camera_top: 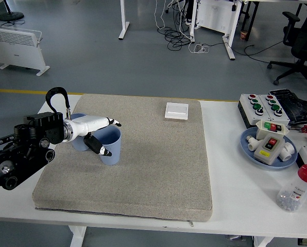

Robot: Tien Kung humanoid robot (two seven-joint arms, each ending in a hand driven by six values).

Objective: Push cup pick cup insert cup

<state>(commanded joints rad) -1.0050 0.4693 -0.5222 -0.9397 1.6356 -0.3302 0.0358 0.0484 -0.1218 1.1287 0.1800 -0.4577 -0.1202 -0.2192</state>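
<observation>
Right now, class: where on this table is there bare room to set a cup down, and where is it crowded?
Bare: the grey mat between the blue cups and its right edge, below the white plate. Crowded: the right table end with button boxes, blue dish and bottle, and around the left hand.
</observation>
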